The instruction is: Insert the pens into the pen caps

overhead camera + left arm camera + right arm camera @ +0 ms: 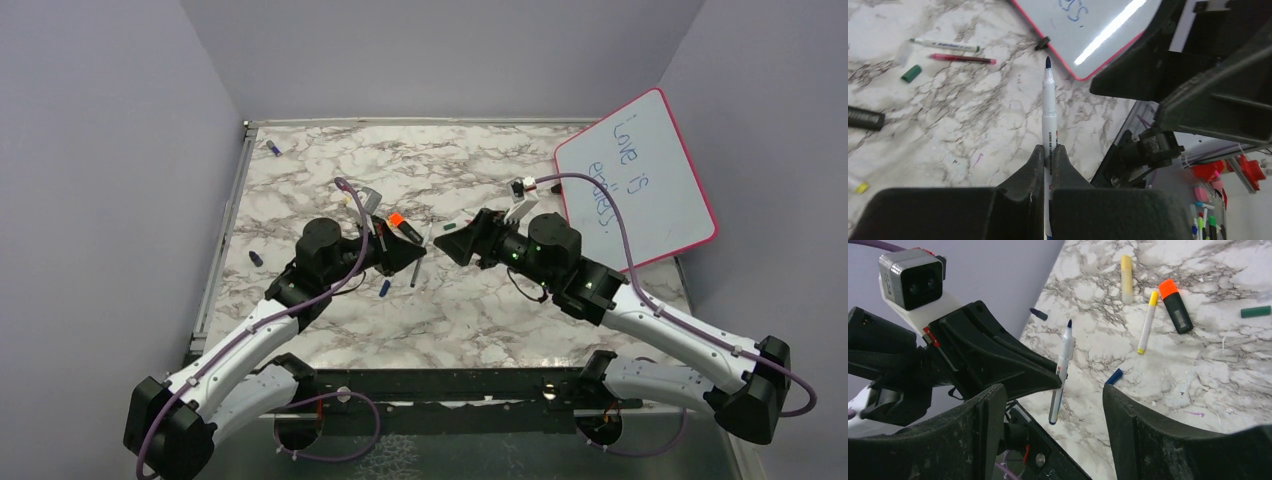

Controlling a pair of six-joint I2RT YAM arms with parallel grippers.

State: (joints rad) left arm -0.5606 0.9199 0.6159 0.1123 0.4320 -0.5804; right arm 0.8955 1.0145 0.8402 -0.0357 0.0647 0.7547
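Left fingers [1034, 167] fill the bottom of the left wrist view, pressed onto a blue-tipped pen [1049, 107] at mid-barrel. Its bare tip points out ahead of the jaws, tail running back btw them. Left gripper [408, 256] sits nose to nose w/ right gripper [452, 240]. Right jaws are spread wide & hold nothing, w/ the pen standing just out in front of their gap. Step in hand, prob.: pen picked & presented, cap not yet fetched. A blue cap [1114, 376] lies on the table [480, 330] just beyond the right jaws, apart from other items. A green cap [911, 73] lies far ahead-left of the left jaws, near a dark red pen [963, 59]. Nxt move prob. needs the right jaws to close on the held pen as the left let go. Room is tight btw the grippers, so a descent risks clipping the held pen. Whiteboard [640, 180] lies behind the right jaws, edge rail [222, 240] behind the left. Freest room looks to be toward the arm bases.
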